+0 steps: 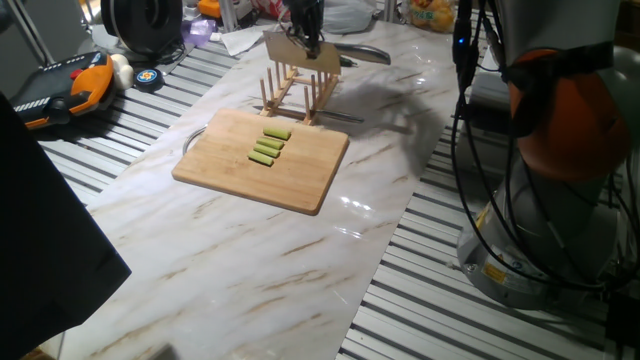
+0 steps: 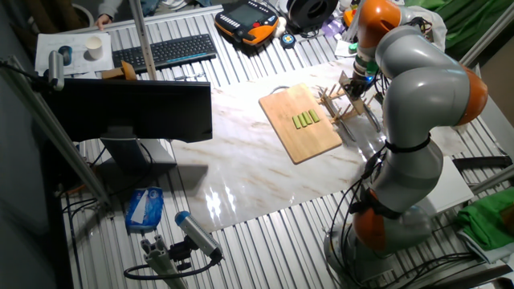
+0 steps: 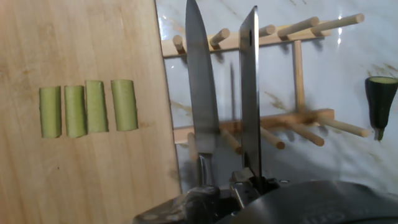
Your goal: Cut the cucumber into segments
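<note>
Marble bench (image 1: 300, 250) carries my board (image 1: 300, 180); four segments (image 3: 87, 109) lie side by side on it. Pincer (image 3: 233, 183) over the rack (image 3: 292, 118); it is shut. Knife (image 3: 200, 93) might snag pegs, toppling it.

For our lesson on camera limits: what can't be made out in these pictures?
Gripper: hand view, blurred and cut by the bottom edge.
Segments: other fixed view, too small to count.
Dark stub: hand view, at the right edge; unidentifiable.
</note>
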Action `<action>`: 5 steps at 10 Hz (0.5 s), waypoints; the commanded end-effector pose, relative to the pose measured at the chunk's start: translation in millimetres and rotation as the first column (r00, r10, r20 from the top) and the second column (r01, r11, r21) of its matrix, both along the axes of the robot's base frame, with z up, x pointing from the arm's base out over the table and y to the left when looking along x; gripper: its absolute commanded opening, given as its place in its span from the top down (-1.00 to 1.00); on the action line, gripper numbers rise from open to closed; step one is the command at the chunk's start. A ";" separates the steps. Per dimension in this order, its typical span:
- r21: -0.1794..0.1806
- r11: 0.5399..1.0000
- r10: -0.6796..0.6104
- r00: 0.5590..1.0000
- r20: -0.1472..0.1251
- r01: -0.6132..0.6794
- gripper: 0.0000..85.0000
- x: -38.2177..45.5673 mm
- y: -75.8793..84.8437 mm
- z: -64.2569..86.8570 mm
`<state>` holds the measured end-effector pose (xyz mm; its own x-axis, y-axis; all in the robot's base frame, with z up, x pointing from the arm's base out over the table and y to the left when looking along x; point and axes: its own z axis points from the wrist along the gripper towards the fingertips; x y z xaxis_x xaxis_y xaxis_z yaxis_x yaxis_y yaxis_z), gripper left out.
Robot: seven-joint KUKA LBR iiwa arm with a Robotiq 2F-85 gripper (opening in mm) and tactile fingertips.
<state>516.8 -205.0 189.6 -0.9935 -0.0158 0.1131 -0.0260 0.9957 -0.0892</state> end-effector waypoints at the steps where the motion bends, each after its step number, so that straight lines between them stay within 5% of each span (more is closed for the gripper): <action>1: 0.005 1.000 0.005 1.000 0.000 -0.005 0.98 2.2 -2.4 -2.0; 5: 0.046 0.998 0.031 1.000 -0.003 -0.031 0.98 13.1 -18.5 -14.6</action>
<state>530.6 -223.1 174.4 -0.9920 -0.0514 0.1153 -0.0567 0.9975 -0.0432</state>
